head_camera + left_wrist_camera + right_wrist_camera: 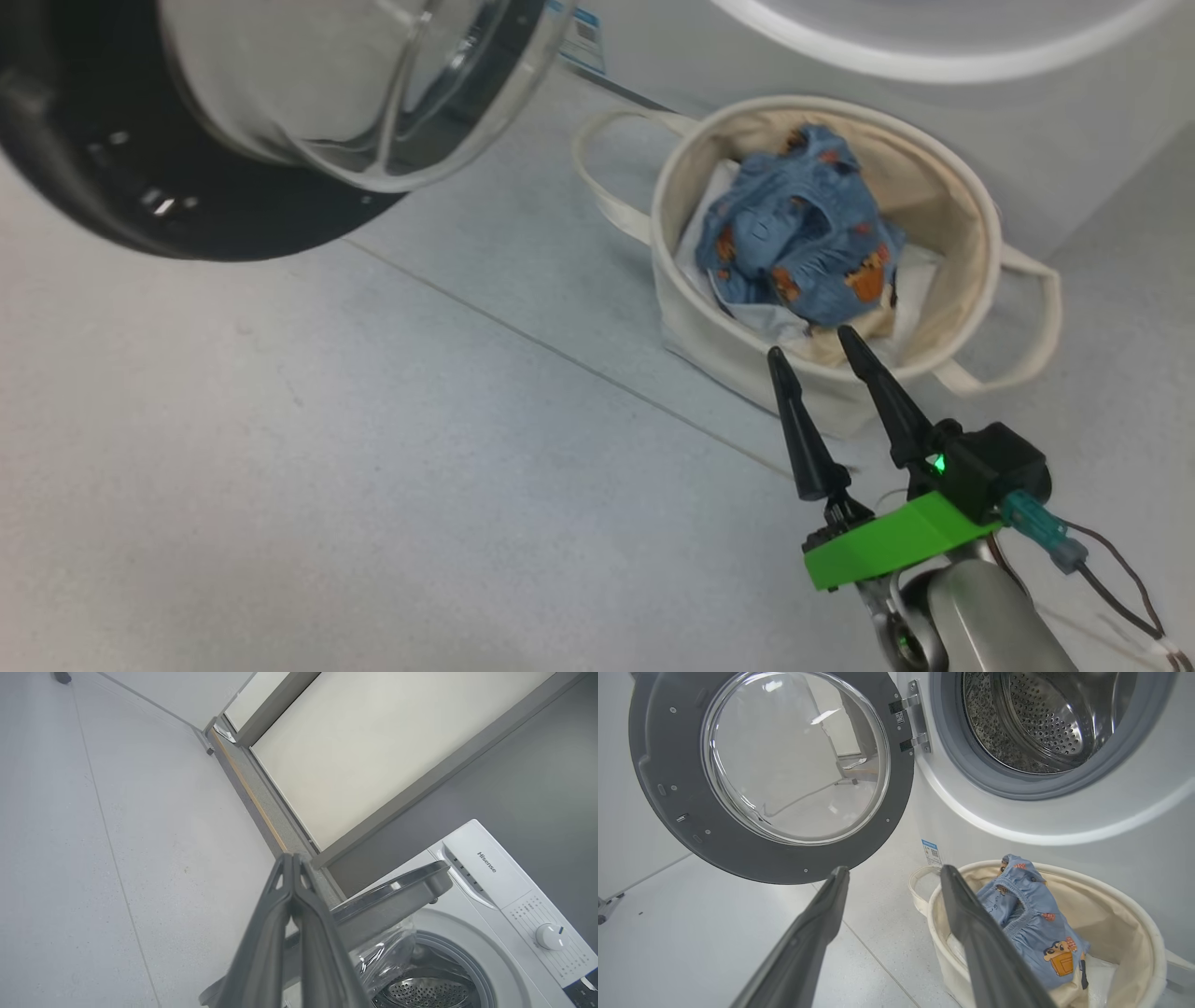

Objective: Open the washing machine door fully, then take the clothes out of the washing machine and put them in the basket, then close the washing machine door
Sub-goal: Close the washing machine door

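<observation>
Washing machine (pixel 1134 826): white front-loader, drum open to view.
Washing machine door (pixel 738 854): swung wide, clear of mouth.
Basket (pixel 719 359): on floor (pixel 373 467), against washer front.
Clothes (pixel 803 233): blue, heaped in basket ctr.
Right gripper (pixel 810 341): fingers spread, nothing held, at basket's near rim.
Left gripper (pixel 292 856): clenched, empty.

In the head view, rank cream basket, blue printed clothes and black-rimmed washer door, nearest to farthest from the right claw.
1. Round cream canvas basket: rim beside right claw.
2. Blue printed clothes: inside the basket, just beyond.
3. Round black-rimmed glass washer door: far upper left.
</observation>
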{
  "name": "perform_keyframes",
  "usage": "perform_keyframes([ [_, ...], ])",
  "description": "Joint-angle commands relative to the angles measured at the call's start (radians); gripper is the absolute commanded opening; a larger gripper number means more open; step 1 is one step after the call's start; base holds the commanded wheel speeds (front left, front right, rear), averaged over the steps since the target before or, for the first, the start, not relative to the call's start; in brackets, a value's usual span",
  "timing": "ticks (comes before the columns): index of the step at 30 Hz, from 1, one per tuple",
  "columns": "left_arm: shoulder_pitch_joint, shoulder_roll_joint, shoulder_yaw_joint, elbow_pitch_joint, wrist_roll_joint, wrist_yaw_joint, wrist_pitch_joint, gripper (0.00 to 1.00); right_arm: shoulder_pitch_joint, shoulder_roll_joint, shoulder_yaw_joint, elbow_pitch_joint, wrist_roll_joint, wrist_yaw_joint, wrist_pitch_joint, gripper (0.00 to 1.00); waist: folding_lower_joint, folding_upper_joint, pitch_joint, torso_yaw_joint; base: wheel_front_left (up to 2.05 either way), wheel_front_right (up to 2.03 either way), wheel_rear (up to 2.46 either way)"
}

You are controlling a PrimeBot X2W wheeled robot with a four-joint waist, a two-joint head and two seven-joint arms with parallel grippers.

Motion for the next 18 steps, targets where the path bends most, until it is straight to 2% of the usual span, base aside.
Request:
perform_keyframes([
  [1,-0.049,0.087,0.045,0.0,-0.005,-0.005,0.014,0.0,-0.024,0.006,0.023,-0.036,-0.008,0.001,-0.005,1.0,0.0,0.0,0.033,-0.036,0.0,0.0,0.0],
  [4,-0.125,0.144,0.031,0.109,-0.011,0.012,0.042,0.0,-0.04,0.006,0.024,-0.042,-0.019,0.001,-0.005,1.0,0.0,0.0,0.06,-0.068,0.0,0.0,0.0],
  [10,-0.281,0.213,-0.028,0.251,-0.033,0.077,0.131,0.0,-0.056,0.006,0.004,-0.058,-0.016,0.001,-0.005,1.0,0.0,0.0,0.09,-0.123,0.0,0.0,0.0],
  [14,-0.357,0.229,-0.057,0.31,-0.058,0.124,0.193,0.0,-0.053,0.006,0.014,-0.06,-0.013,0.001,-0.005,1.0,0.0,0.0,0.104,-0.153,0.0,0.0,0.0],
  [18,-0.408,0.232,-0.064,0.336,-0.106,0.151,0.271,0.0,-0.052,0.006,0.004,-0.062,-0.016,0.001,-0.005,1.0,0.0,0.0,0.112,-0.171,0.0,0.0,0.0],
])
